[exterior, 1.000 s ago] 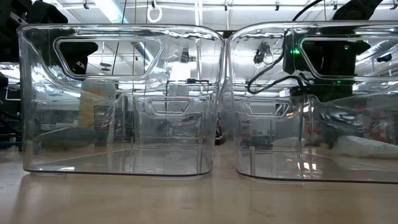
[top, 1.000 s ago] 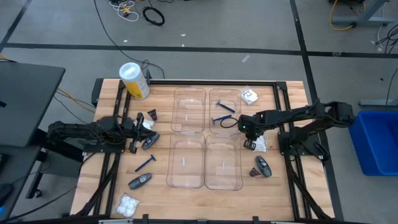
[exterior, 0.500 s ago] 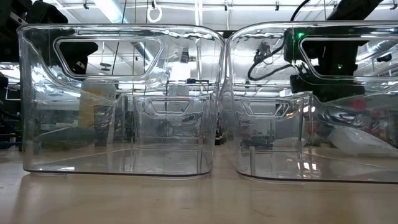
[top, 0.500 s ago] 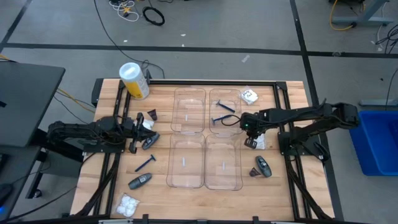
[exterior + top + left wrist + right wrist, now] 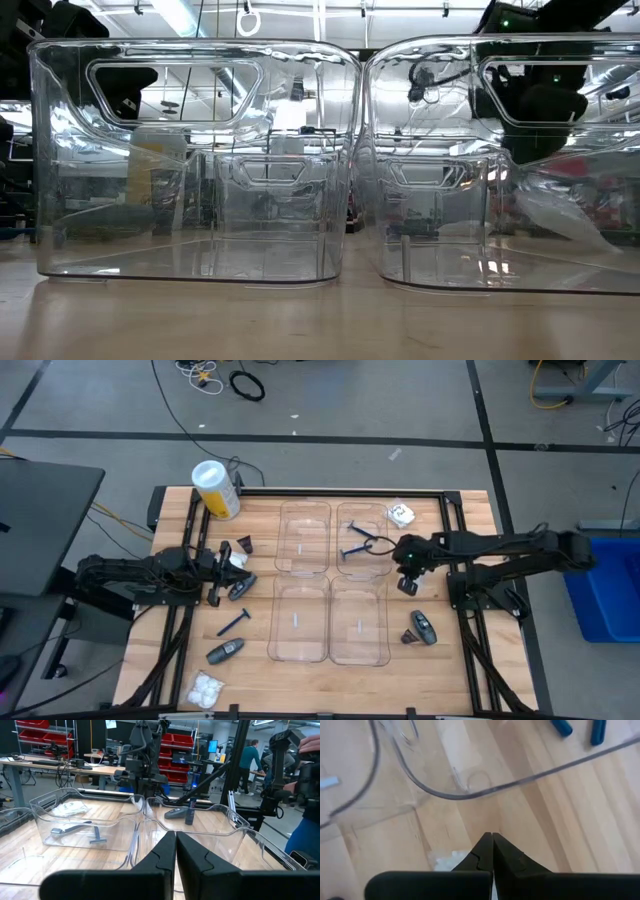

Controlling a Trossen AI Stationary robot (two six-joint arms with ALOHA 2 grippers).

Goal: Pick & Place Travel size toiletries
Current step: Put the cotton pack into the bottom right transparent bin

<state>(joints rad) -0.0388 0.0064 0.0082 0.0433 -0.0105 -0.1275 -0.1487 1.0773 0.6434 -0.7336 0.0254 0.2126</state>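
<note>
The right claw (image 5: 408,584), right of centre in the high view, is pinched together on a white packet (image 5: 446,860) beside the clear trays (image 5: 305,622). The left claw (image 5: 214,572), at the frame's left, is closed and empty near a grey tube (image 5: 241,589). Two blue razors (image 5: 359,541) lie in the upper right tray on the worktop (image 5: 260,680).
</note>
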